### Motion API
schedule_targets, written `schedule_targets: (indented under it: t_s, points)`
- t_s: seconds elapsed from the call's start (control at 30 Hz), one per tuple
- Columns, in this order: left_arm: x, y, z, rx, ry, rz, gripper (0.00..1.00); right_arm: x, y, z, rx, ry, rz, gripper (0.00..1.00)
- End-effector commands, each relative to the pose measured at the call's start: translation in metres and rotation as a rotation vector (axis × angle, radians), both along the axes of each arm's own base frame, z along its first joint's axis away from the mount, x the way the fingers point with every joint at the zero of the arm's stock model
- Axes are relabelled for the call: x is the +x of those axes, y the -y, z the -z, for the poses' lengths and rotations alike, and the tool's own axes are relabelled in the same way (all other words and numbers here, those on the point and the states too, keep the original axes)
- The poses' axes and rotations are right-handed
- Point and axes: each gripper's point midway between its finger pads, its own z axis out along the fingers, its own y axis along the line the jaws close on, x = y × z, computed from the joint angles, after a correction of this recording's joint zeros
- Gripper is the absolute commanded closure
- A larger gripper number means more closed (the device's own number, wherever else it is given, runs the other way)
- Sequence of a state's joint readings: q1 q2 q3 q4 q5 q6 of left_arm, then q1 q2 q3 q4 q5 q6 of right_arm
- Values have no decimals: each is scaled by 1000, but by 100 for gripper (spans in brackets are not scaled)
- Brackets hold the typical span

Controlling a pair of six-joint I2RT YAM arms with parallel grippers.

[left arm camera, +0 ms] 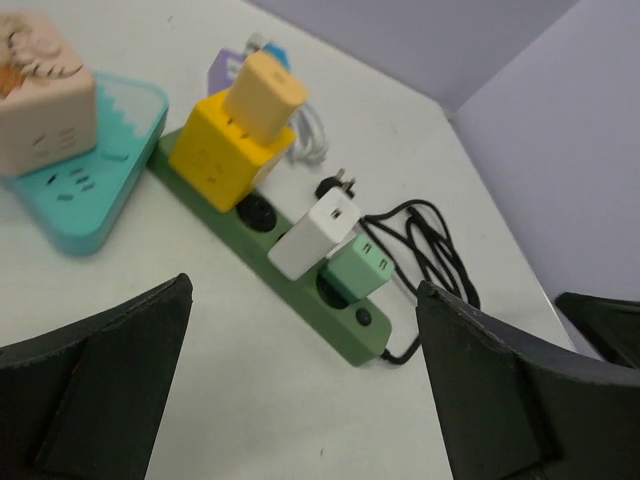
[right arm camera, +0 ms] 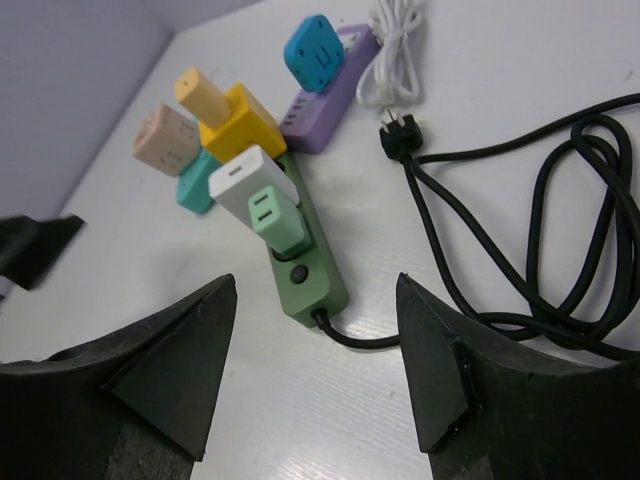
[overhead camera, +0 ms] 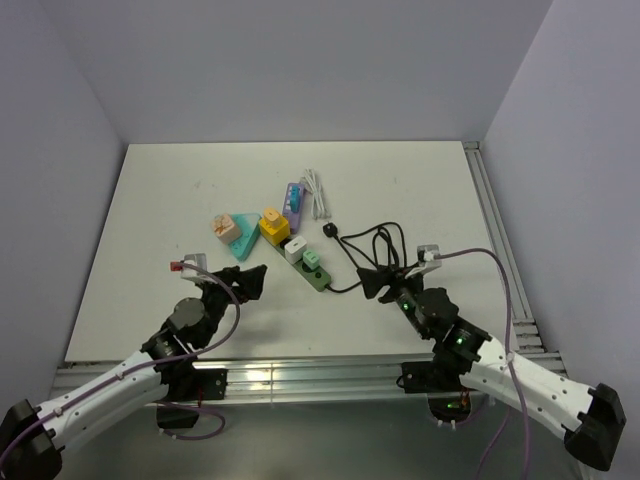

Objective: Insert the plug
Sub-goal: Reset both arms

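Within grey walls [overhead camera: 300, 70], white table [overhead camera: 180, 200] bears power strip [overhead camera: 322, 281].

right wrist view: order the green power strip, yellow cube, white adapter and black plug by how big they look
1. green power strip, largest
2. yellow cube and white adapter: they look about alike, and the white one sits nearer the camera, so they are not ranked against each other
3. black plug, smallest
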State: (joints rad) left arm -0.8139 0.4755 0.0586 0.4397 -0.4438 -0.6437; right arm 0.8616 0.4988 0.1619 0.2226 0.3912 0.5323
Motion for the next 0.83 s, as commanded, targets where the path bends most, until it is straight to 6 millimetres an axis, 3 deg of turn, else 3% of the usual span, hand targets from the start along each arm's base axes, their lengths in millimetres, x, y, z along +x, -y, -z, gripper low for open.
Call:
schedule_targets:
  t_s: [0.0,0.23,0.8]
  points:
    - [1,-11,20,-41,-136,-76,0,-11,6,8,55,-42,2,28]
    - [-7,-5,48,-54,-223,-46,0,-28,6,17,109,-89,-51,28]
    - [-9,-15,43,-52,-226,-76,0,-26,10,22,98,-113,-20,28]
